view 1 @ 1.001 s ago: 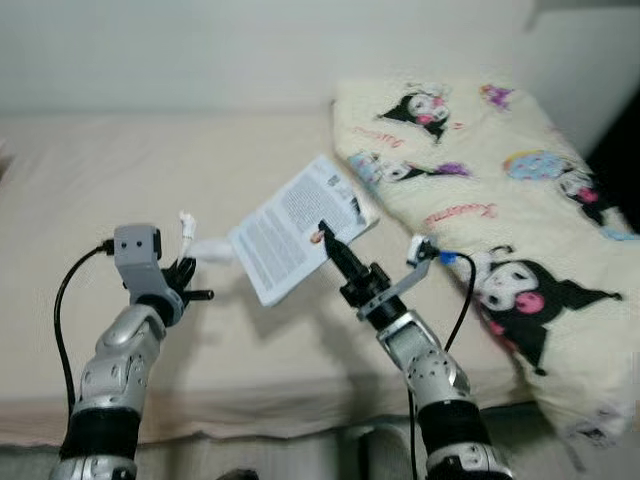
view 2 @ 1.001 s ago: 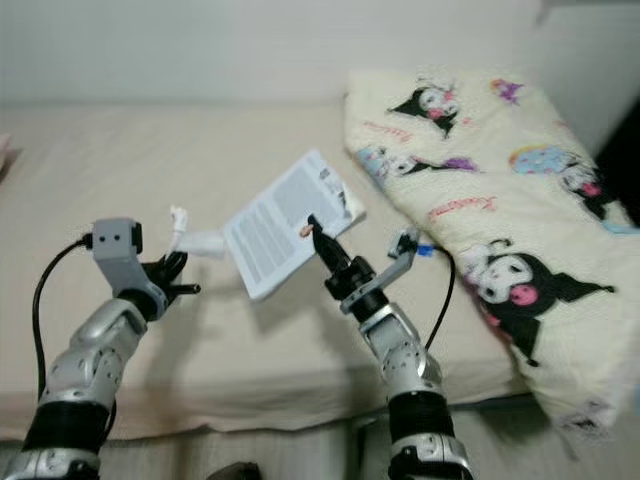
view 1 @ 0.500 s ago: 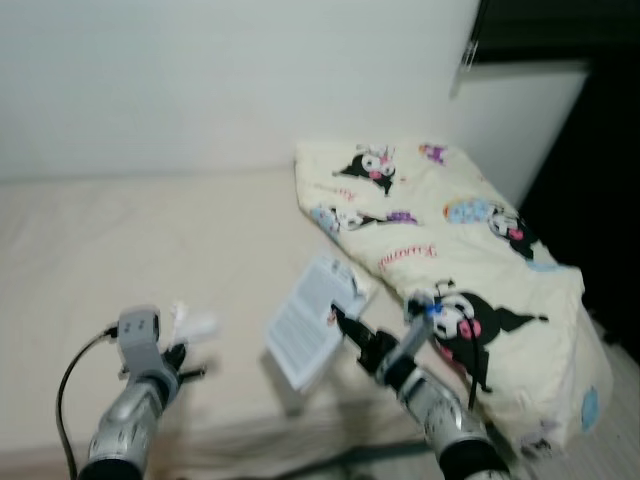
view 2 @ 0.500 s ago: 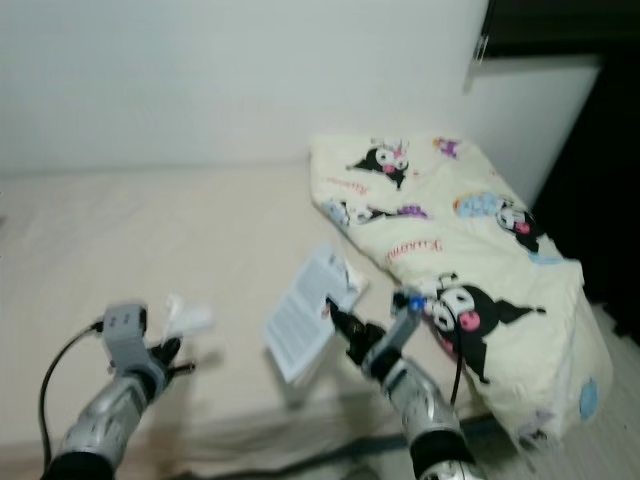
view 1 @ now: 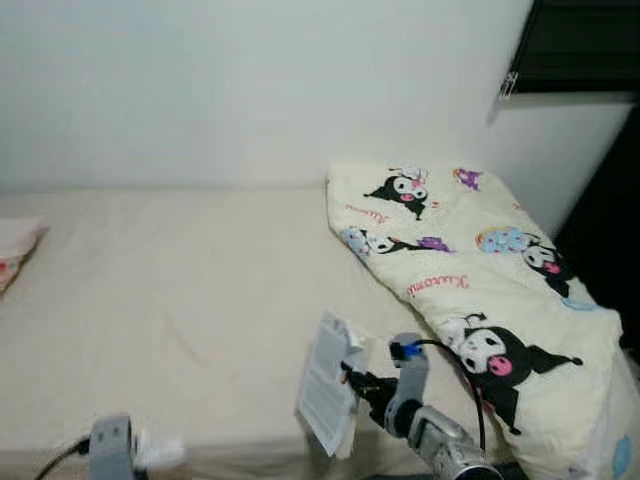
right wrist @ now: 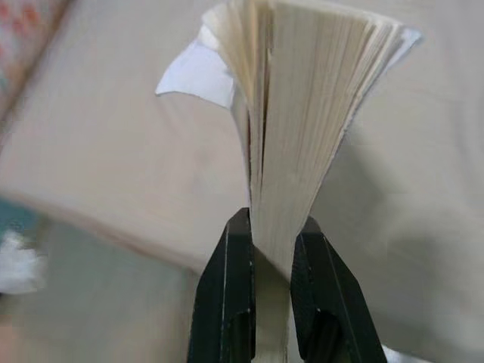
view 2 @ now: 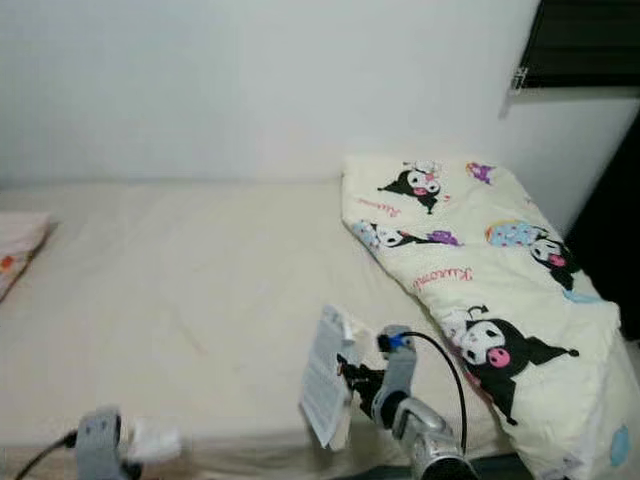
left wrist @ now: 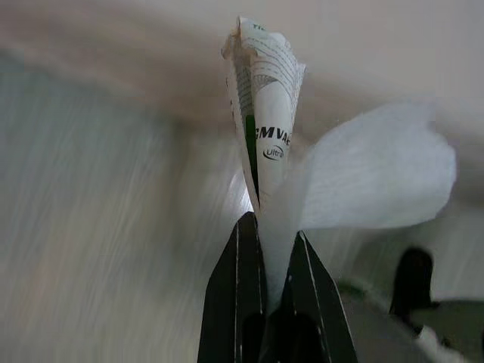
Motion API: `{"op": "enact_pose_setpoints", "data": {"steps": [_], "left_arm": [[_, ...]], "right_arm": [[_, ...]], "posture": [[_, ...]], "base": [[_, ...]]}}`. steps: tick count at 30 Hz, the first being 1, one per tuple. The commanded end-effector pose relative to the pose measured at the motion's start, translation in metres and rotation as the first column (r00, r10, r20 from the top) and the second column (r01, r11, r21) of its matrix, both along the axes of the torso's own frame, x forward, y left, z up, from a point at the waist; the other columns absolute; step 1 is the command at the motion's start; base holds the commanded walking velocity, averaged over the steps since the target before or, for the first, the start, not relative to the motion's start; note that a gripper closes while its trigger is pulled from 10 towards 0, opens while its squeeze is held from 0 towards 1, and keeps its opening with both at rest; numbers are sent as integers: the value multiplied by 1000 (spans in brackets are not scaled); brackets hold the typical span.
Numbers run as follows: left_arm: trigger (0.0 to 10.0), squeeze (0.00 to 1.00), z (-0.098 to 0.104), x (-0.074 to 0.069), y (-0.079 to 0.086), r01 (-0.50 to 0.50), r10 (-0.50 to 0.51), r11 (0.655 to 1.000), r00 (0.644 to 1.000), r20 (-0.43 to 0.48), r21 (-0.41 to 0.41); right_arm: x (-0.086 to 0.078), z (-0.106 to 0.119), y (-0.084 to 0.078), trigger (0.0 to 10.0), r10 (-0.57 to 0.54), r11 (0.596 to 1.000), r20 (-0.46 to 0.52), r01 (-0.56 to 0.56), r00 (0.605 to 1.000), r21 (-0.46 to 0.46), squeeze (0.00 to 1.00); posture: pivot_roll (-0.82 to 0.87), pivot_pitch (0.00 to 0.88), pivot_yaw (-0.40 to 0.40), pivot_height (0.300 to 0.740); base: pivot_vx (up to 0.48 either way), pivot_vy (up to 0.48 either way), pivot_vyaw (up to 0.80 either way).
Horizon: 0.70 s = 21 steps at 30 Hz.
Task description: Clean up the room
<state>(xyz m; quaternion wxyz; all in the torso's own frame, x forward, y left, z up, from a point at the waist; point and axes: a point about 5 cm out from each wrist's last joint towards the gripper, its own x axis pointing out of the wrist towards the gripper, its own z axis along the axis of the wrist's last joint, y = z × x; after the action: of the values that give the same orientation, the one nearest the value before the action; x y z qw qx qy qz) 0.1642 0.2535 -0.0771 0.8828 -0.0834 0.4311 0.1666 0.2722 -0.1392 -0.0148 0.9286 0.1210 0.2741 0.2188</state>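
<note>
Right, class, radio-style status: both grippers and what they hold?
Right gripper shut on book, lifted over bed. Left gripper shut on crumpled wrapper. Quilt alongside.

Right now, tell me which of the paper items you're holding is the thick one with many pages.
The booklet clamped in the right gripper: its fanned page edges show a thick stack. The left gripper holds only a thin crumpled printed wrapper and a white scrap.

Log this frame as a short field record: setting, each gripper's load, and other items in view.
setting: bed with beige sheet against a white wall
right gripper: shut on booklet, held upright over the bed's near edge
left gripper: shut on crumpled paper with printed text, plus a white scrap
quilt: cartoon-print, folded at the bed's right end
window: dark, upper right
</note>
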Motion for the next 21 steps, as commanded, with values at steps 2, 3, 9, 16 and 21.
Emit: {"op": "enact_pose_setpoints", "data": {"steps": [2, 3, 9, 16, 21], "left_arm": [[10000, 0, -11, -20, -4, -9, 9, 1000, 995, -96, 0], [10000, 0, -11, -20, -4, -9, 9, 1000, 995, -96, 0], [10000, 0, -15, -16, -26, 37, -41, 998, 993, -110, -41], [10000, 0, -15, -10, -31, 85, -90, 995, 988, -126, -44], [10000, 0, -15, -11, -30, 85, -90, 995, 987, -131, -46]], "right_arm": [[-4, -8, 0, 10000, 3, 994, -27, -6, 1000, -111, 0], [-4, -8, 0, 10000, 3, 994, -27, -6, 1000, -111, 0], [-8, -15, -11, 10000, -39, 973, -66, 23, 997, -230, 0], [-25, -31, -36, 10000, -332, 943, -206, 315, 921, -111, 0], [-34, -36, -37, 10000, -345, 939, -224, 332, 912, -92, 0]], "posture": [[-83, 0, -15, 706], [-83, 0, -15, 706], [-86, 0, -28, 706], [-83, 0, -33, 706], [-75, 0, -24, 706]], "base": [[0, 0, 756], [0, 0, 756], [0, 0, 756], [0, 0, 743], [0, 0, 735]]}}
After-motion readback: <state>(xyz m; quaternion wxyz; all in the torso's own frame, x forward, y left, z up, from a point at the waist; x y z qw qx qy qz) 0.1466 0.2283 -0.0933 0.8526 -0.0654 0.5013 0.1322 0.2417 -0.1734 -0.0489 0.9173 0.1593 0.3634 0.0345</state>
